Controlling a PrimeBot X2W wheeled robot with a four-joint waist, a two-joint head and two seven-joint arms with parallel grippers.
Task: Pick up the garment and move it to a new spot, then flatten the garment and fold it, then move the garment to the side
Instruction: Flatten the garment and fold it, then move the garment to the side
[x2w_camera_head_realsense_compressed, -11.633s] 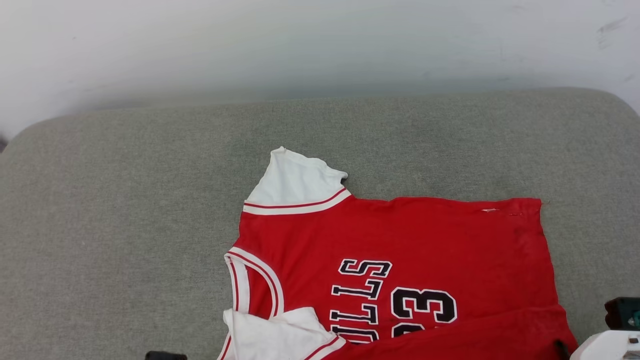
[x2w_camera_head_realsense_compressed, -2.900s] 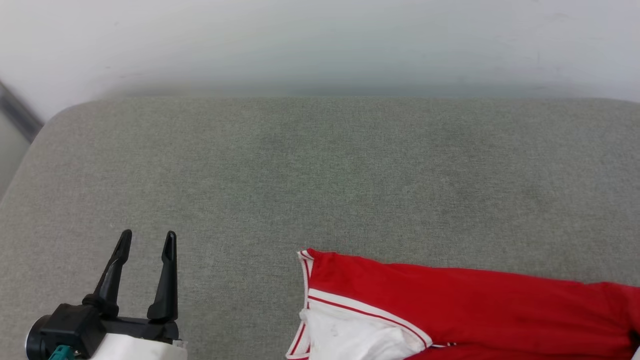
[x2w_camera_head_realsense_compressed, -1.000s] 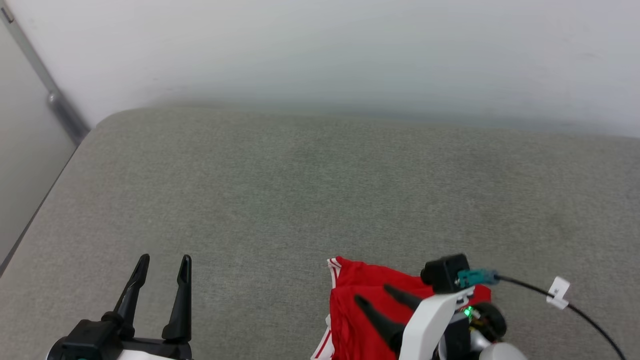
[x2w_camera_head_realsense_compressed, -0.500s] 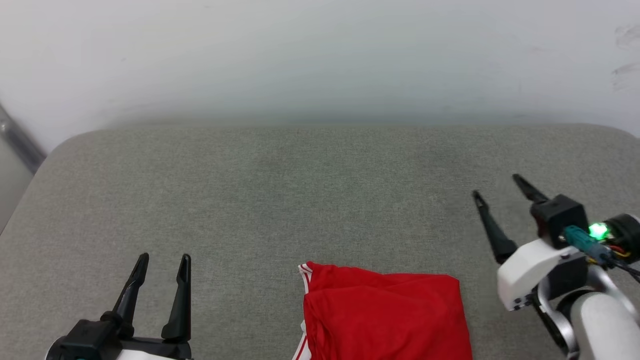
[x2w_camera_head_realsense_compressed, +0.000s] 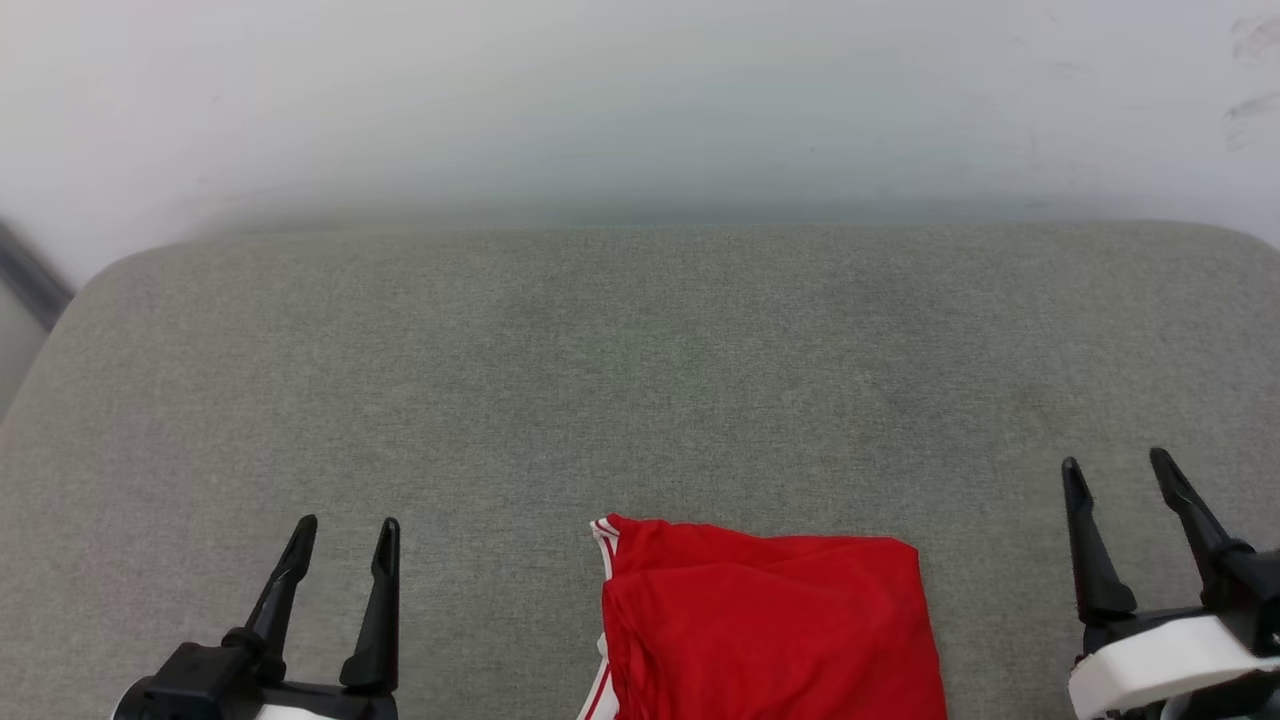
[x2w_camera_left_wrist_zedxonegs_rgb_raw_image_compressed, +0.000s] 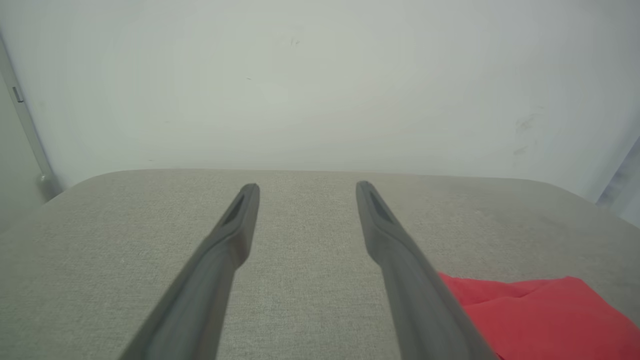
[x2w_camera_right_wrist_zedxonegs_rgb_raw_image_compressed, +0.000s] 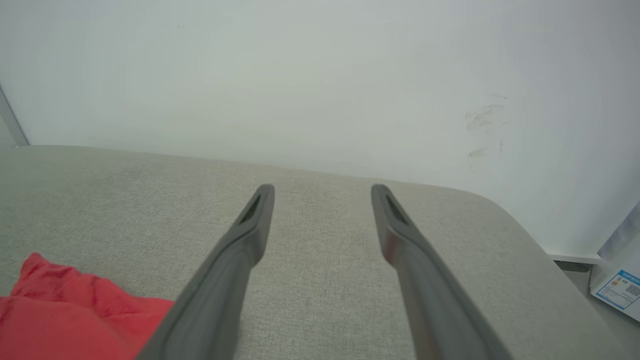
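The garment (x2w_camera_head_realsense_compressed: 770, 630) lies folded into a compact red rectangle at the bottom centre of the head view, with striped trim showing at its left edge; its print and sleeves are hidden. My left gripper (x2w_camera_head_realsense_compressed: 348, 535) stands open at the lower left, well left of the garment, holding nothing. At the lower right my right gripper (x2w_camera_head_realsense_compressed: 1118, 468) is open too, apart from the cloth. In the left wrist view my left gripper (x2w_camera_left_wrist_zedxonegs_rgb_raw_image_compressed: 307, 186) has the garment (x2w_camera_left_wrist_zedxonegs_rgb_raw_image_compressed: 540, 315) at its lower right. From the right wrist, my right gripper (x2w_camera_right_wrist_zedxonegs_rgb_raw_image_compressed: 322, 188) sees the garment (x2w_camera_right_wrist_zedxonegs_rgb_raw_image_compressed: 65, 310) at lower left.
A grey fabric cushion (x2w_camera_head_realsense_compressed: 640, 370) carries everything, with rounded far corners and a white wall (x2w_camera_head_realsense_compressed: 640, 100) behind it. Its right end drops off beside a labelled white object (x2w_camera_right_wrist_zedxonegs_rgb_raw_image_compressed: 620, 285) on the floor.
The garment went from spread flat to a folded rectangle. Over the last second my right gripper moved a little further right and drew back to the lower right. The camera shifted.
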